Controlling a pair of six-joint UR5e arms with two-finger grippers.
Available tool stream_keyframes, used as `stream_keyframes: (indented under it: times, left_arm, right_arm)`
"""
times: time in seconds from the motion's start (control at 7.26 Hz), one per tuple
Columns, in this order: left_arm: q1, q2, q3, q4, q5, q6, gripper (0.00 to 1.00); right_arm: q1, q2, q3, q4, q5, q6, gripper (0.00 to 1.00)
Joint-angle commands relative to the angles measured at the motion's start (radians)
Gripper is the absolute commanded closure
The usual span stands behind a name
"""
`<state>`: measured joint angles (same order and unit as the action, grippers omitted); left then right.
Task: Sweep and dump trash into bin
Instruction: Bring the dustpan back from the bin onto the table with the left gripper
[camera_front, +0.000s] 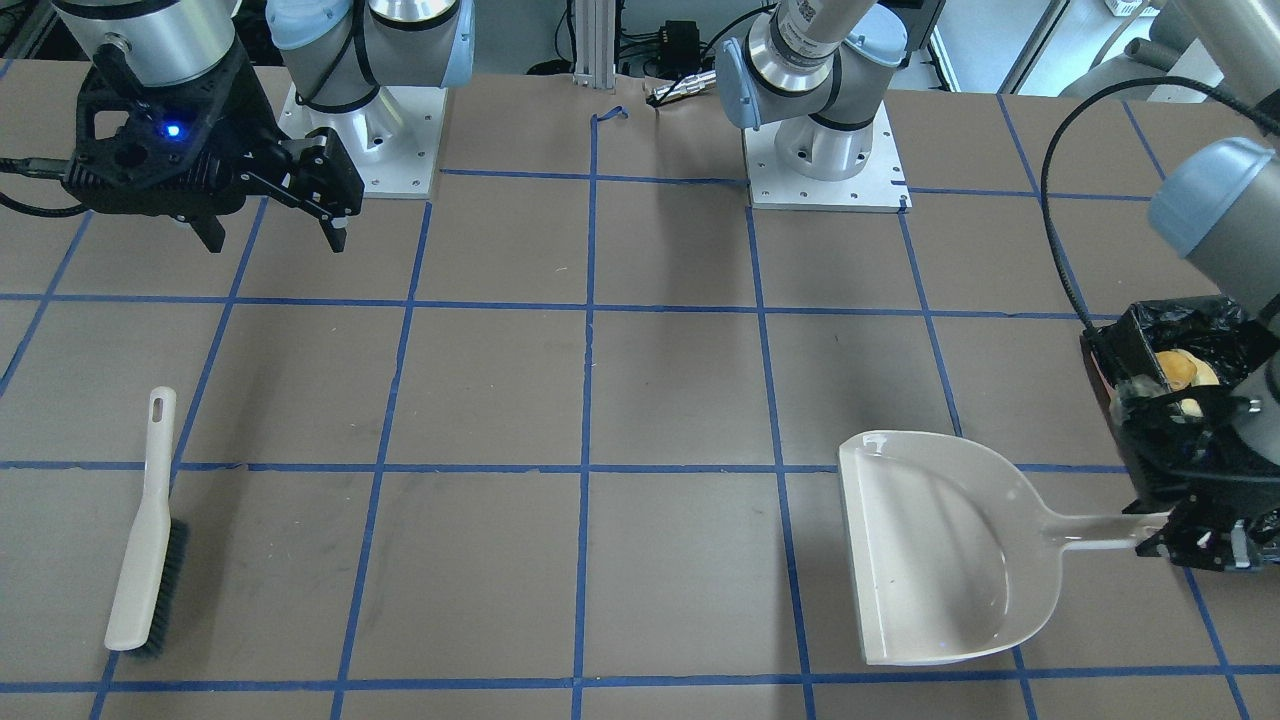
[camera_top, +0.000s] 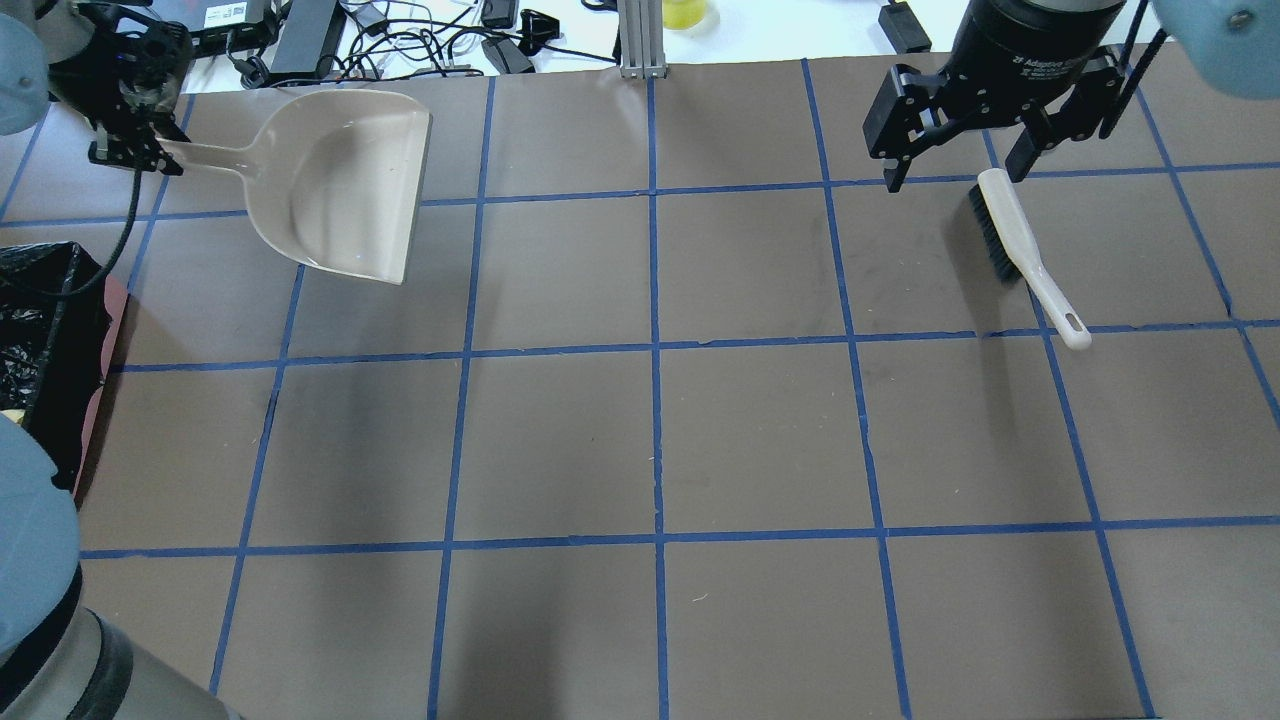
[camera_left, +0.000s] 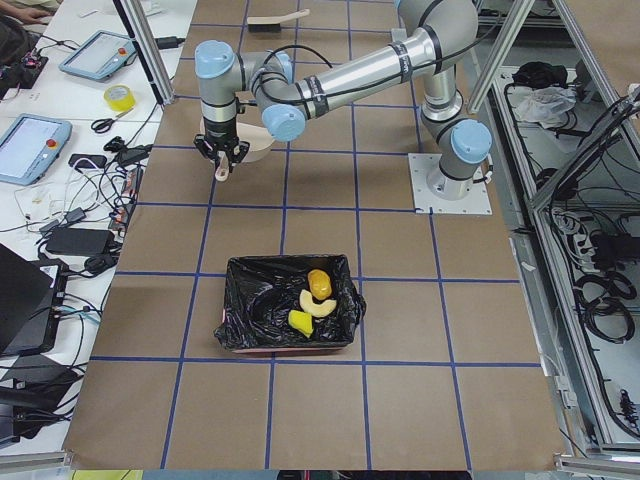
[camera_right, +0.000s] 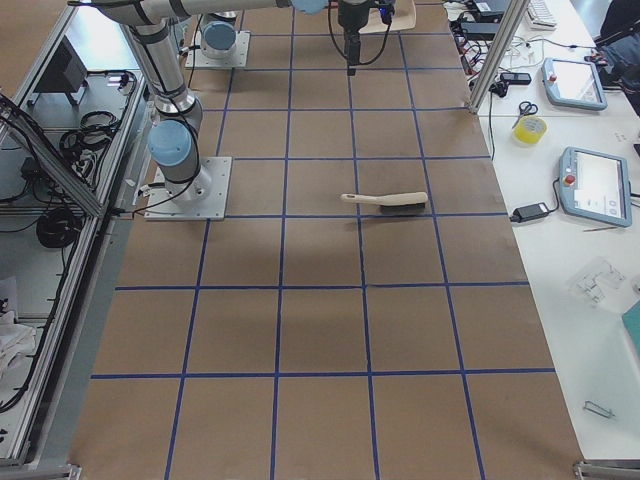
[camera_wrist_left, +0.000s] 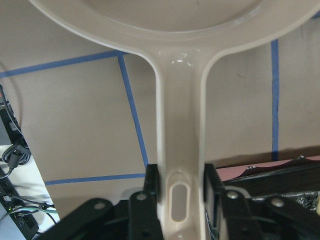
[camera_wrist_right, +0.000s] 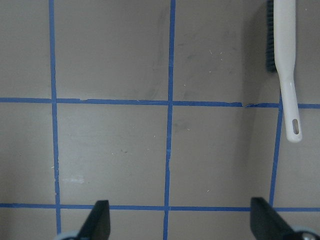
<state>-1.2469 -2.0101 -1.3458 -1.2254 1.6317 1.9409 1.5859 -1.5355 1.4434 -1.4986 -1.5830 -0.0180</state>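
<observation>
- Bin (camera_left: 243, 312), far left in the overhead view: pink box with a black bag liner. All three trash pieces are inside, bunched at one end: lump (camera_left: 318, 282), crescent (camera_left: 320, 306), sponge (camera_left: 299, 321).
- I see no trash outside the bin in any view.
- Left gripper (camera_wrist_left: 181, 186): fingers (camera_wrist_left: 151, 182) are clamped on both sides of the handle end, so it's holding the dustpan (camera_top: 340, 180).
- The dustpan is bare inside and is held up above the table (camera_top: 650, 440), near the bin, with its mouth facing the table centre.
- Judgement: the sweep and dump look done. At most, what's left is setting down the dustpan and pulling the left arm clear.
- Right gripper (camera_top: 955, 175): jaws spread wide with nothing between them, hovering above the table.
- Brush (camera_top: 1010, 225): lies on the table with its bristles to one side, apart from the right gripper. In the overhead view it's just below the gripper. It looks put away, so no more sweeping seems due.
- Writing: white print "2F Adaptive" on the right gripper body in the overhead view, with the rest cut off.
- Sticker (camera_front: 815, 15) on the left arm in the front view is too small to read.
- No readable print on the dustpan, brush or bin.
</observation>
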Motion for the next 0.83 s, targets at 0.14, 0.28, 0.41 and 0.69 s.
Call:
stream_keyframes:
  times: [0.14, 0.28, 0.41, 0.69]
  left_arm:
    - [-0.087, -0.091, 0.001, 0.001, 0.000, -0.149, 1.00]
    - [-0.113, -0.110, -0.001, 0.012, 0.073, -0.136, 1.00]
    - [-0.133, -0.128, 0.004, 0.017, 0.095, -0.132, 1.00]
    - [-0.155, -0.144, -0.001, 0.015, 0.097, -0.132, 1.00]
  right_arm:
    - [0.000, 0.000, 0.003, -0.035, -0.003, 0.000, 0.00]
    - [0.000, -0.002, 0.015, -0.035, -0.005, 0.000, 0.00]
    - [0.000, -0.002, 0.017, -0.037, -0.003, 0.000, 0.00]
    - [0.000, -0.002, 0.017, -0.037, -0.003, 0.000, 0.00]
